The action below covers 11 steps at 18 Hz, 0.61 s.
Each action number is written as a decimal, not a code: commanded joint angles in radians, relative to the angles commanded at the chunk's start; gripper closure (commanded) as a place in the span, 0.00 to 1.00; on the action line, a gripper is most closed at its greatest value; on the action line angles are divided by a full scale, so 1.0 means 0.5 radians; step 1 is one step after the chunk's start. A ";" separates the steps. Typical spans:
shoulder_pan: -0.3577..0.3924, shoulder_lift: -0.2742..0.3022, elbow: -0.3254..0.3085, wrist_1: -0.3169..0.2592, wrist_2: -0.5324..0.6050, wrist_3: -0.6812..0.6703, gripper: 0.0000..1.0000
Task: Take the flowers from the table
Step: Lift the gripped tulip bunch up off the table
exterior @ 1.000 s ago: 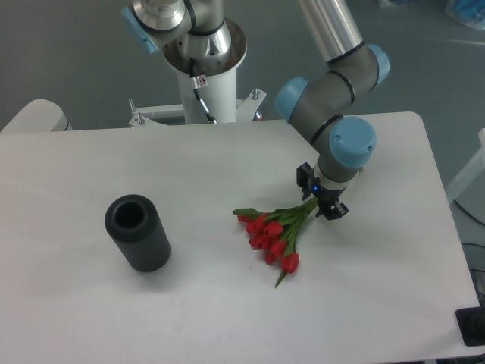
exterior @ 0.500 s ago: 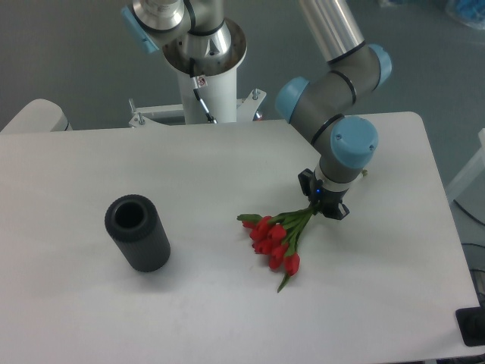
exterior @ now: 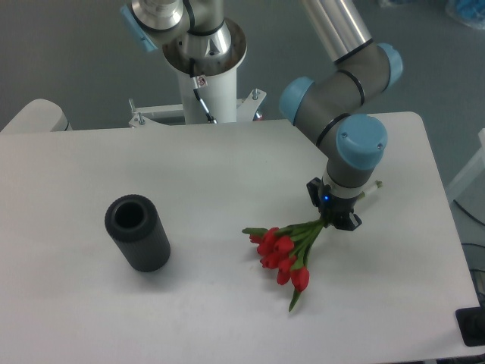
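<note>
The claw (exterior: 336, 219) is pinching the green stem end of the flowers (exterior: 286, 252), its 2 dark fingers pressed in close on the stems with no gap showing between them. The claw is pointing down from a grey wrist with a blue cap (exterior: 361, 141), and a small blue light is glowing just above the fingers.

The flowers are trailing down and to the left from the grip, the red buds bunched together and 1 bud hanging lowest near a green leaf tip. Whether the buds are touching the table (exterior: 227, 303) or hanging just over it cannot be told from this view. They are sitting over the right-centre part of the white top.

Compared with 0.5 s ago, the claw and wrist are sitting a little further right and lower in the picture, and the flowers have gone along with them, the whole bunch shifted right and toward the near edge.

Well apart on the left, a black cylinder (exterior: 137, 233) is standing upright on the table, open end up, in the same spot as before.
</note>
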 joint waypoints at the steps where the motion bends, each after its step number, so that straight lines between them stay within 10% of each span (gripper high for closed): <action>1: -0.018 -0.021 0.074 -0.083 0.003 -0.031 1.00; 11: -0.160 -0.172 0.510 -0.442 0.015 -0.172 1.00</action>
